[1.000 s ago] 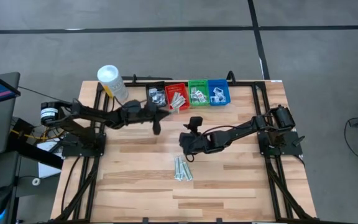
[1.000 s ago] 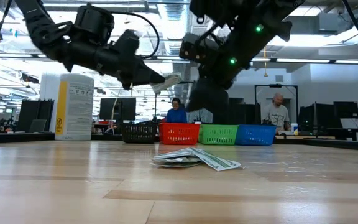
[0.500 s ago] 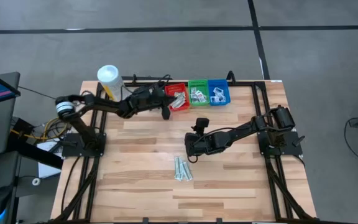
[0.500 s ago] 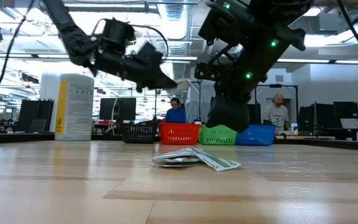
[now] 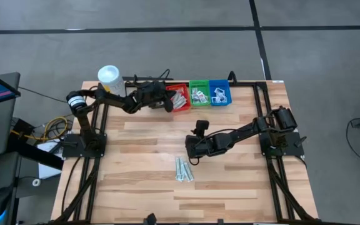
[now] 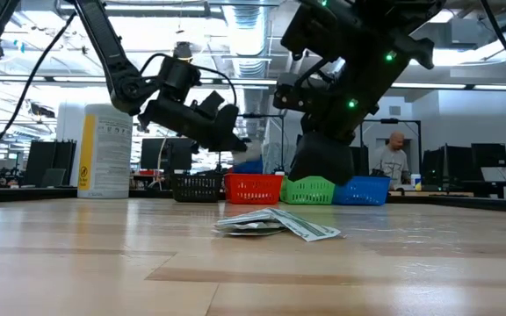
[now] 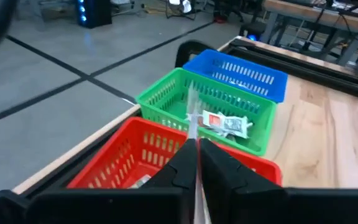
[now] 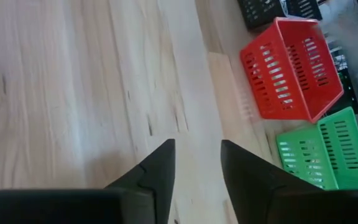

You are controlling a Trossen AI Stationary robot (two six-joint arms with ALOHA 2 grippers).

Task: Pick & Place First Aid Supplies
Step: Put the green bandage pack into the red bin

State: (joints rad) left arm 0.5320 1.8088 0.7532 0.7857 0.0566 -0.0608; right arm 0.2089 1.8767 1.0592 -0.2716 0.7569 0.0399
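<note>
My left gripper (image 7: 197, 163) hovers over the red bin (image 7: 135, 155), shut on a thin white packet (image 7: 192, 118) seen edge-on. The red bin (image 5: 179, 99), green bin (image 5: 199, 94) and blue bin (image 5: 219, 92) line the far edge and hold packets. A small pile of pale-green and white packets (image 5: 183, 169) lies flat on the table's middle (image 6: 275, 224). My right gripper (image 8: 194, 168) hangs open just beyond that pile (image 5: 190, 152), with only bare wood between its fingers. My left gripper pinches the packet's lower edge (image 7: 196, 155) between its two fingers, with the flat faces against them. The fingers come nearly level from the table's left, tipped slightly down. The packet stands out past the fingertips, clear of the red bin below.
A white canister with a yellow label (image 5: 109, 78) stands at the far left corner. A black bin (image 6: 196, 187) sits left of the red one, partly under my left arm. Bare wood lies on the near half of the table (image 5: 230, 187). People show in the room behind (image 6: 393, 158).
My left gripper has swung toward the table's far edge with the packet, coming lower and arriving over the red bin. My right gripper has sunk a little toward the table beside the pile.
</note>
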